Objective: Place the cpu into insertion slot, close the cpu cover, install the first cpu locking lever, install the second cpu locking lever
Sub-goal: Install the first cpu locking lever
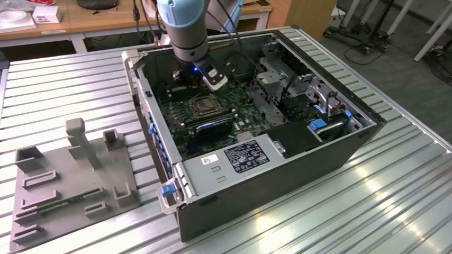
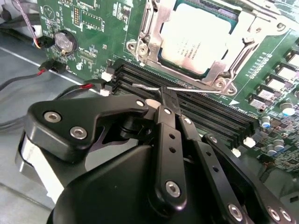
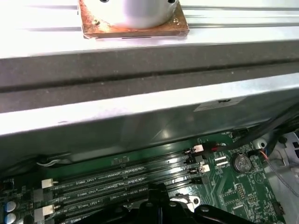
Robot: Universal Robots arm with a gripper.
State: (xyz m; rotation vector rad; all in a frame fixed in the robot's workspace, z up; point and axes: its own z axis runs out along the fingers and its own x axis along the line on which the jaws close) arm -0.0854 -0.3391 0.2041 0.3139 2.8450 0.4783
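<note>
Exterior view: we see the arm reaching into the open computer case on the slatted desk, its pincer just beside the insertion slot.

Second wrist view: the cpu sits in the slot, the cpu cover lies down over its edges, and the pincer is clenched on a thin locking lever above the memory slots.

First wrist view: memory slots and the case wall.

Risk, as we judge it: the thin wire lever could slip out and spring back, or scrape the memory slots, if pushed off-line.

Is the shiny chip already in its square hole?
In. The cpu lies flat inside the insertion slot, cpu cover framing it.
</note>
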